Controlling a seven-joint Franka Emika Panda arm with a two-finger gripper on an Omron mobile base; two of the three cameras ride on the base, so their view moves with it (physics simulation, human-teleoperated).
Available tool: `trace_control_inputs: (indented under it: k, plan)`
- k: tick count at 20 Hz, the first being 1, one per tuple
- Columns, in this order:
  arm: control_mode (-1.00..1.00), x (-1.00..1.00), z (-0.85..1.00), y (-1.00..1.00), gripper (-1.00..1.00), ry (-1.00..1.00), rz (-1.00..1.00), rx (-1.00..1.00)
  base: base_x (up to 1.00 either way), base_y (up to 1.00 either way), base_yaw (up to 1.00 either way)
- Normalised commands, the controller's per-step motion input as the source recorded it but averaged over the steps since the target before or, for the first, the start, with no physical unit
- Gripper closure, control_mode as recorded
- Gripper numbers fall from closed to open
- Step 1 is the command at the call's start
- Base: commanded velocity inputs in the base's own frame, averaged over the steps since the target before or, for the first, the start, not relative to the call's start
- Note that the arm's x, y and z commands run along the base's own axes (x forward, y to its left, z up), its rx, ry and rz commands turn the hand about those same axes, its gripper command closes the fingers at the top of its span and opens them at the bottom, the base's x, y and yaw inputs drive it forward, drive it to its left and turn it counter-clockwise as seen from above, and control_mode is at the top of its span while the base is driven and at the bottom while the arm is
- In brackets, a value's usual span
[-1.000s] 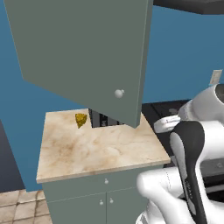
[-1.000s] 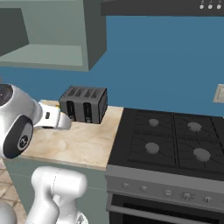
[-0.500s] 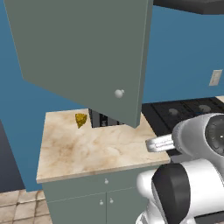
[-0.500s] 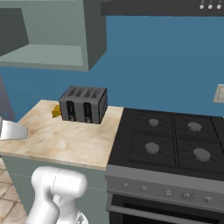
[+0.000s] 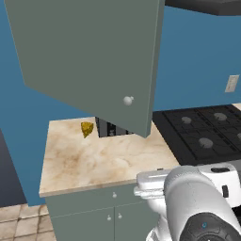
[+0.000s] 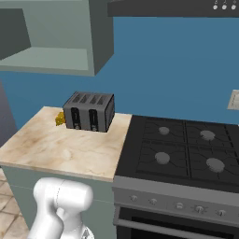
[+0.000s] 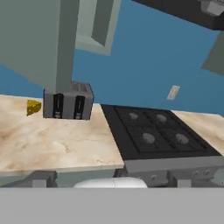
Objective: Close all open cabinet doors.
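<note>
One grey-green cabinet door [image 5: 89,56] stands swung wide open over the counter, its round silver knob [image 5: 127,100] near the lower right corner. From the right base view I look into the open cabinet [image 6: 51,46] behind it, and its shelf looks bare. In the hand view the same door [image 7: 33,39] hangs at the upper left, well above and ahead of my gripper [image 7: 114,178]. The dark fingertips [image 7: 41,178] sit far apart at the bottom with nothing between them. The gripper is low, in front of the counter edge, touching nothing.
A marble counter [image 5: 80,164] carries a dark toaster [image 6: 88,111] and a small yellow wedge [image 5: 86,128] at the back. A black gas stove [image 6: 182,154] adjoins it on the right, under a range hood [image 6: 172,7]. A wall outlet [image 7: 173,92] is beyond the stove.
The arm has swung down and back: it left the right base view's left side and now bulks low in the left base view. The cabinet door has not moved.
</note>
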Motion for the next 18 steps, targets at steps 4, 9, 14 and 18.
trace_control_inputs:
  k: [4, 9, 14, 18]
  plan:
    - [-1.0, -0.03, 0.0, 0.26, -1.0, -0.14, 0.0, 0.02, 0.0, 0.0, 0.0]
    - [-1.0, 0.04, 0.06, 0.37, -1.0, -0.33, 0.0, -0.04, 0.0, 0.0, 0.0]
    - [-1.0, 0.02, 0.1, 0.37, -1.0, -0.44, -0.02, -0.11, 0.0, 0.0, 0.0]
    - [-1.0, 0.06, 0.04, 0.21, -1.0, -0.33, -0.05, -0.05, 0.0, 0.0, 0.0]
